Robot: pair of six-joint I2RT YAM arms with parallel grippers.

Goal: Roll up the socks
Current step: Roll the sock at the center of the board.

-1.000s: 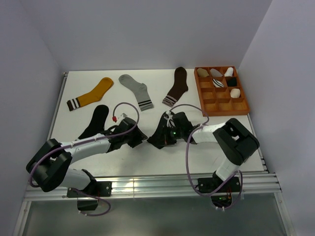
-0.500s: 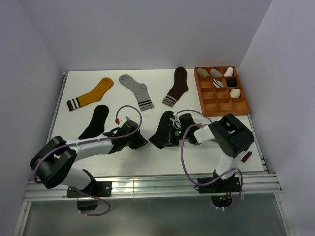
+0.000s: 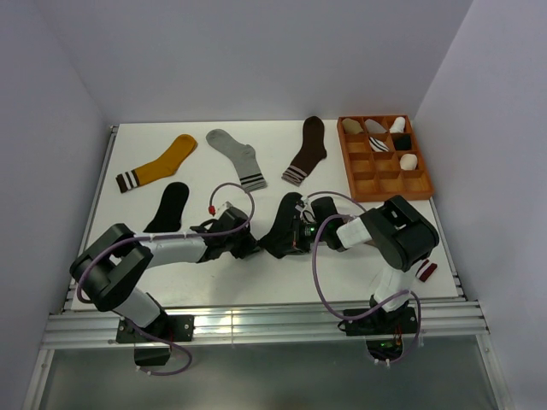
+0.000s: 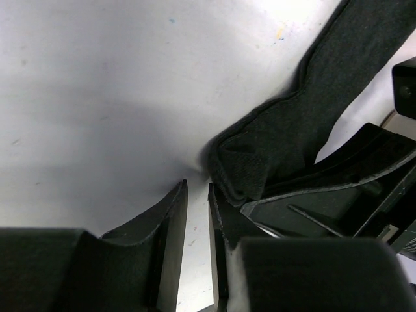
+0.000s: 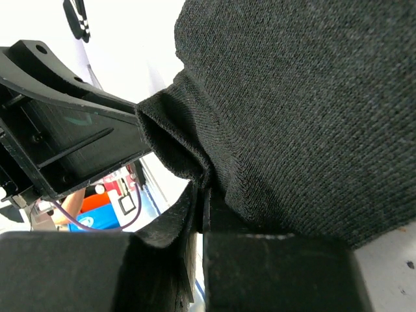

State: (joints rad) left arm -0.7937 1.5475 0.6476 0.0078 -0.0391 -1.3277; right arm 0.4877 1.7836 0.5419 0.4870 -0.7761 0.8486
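Left gripper: black fingers a narrow slit apart, bare white table surface showing between them, nothing clamped. The right-hand fingertip lies against the folded end of the plain charcoal knit sock.

Right gripper: fingers clenched on a doubled-over fold of the same sock, fabric pinched between the pads. The sock lies mid-surface, nearer the front edge, between the two grippers.

Count, flat socks: five.
- mustard-yellow sock with striped cuff, back left
- flat black sock, left side, lower end hidden under the left arm
- light grey sock with striped cuff, back centre
- the charcoal one
- dark brown sock with pale striped cuff, back, right of centre

One orange tray of twelve square compartments, back right corner; six rolled bundles show in it, pale, striped and black.

Charcoal fabric: fine ribbed knit, matte, soft-edged. Fingers: hard, smooth, angular.
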